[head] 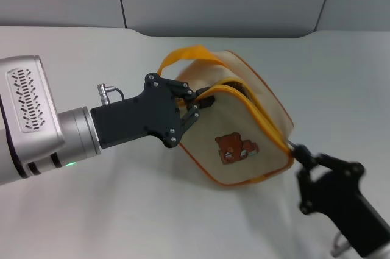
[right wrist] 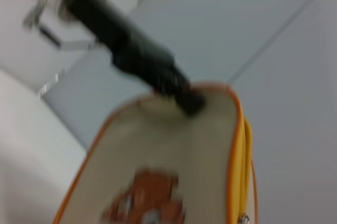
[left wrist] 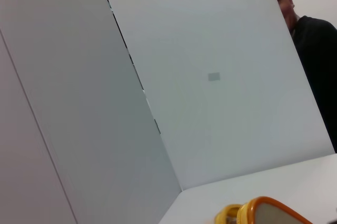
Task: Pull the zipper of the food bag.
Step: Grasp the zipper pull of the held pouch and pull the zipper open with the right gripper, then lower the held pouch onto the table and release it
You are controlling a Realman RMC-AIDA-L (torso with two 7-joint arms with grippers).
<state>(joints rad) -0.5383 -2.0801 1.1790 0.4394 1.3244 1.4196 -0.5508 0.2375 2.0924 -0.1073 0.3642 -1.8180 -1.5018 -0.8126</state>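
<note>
The right gripper, low & close w/ its tips pinched at the zipper's near end, is sitting right of the food bag, while the left gripper is clamping the bag's far corner, zipper running between them.

Lighting was bright, even and diffuse from overhead. The bag cast a soft shadow on the white worktop; no glare appeared. The head view was sharp except for the motion-blurred right gripper. The right wrist view was motion-blurred, smearing the left tool and the bear print.
</note>
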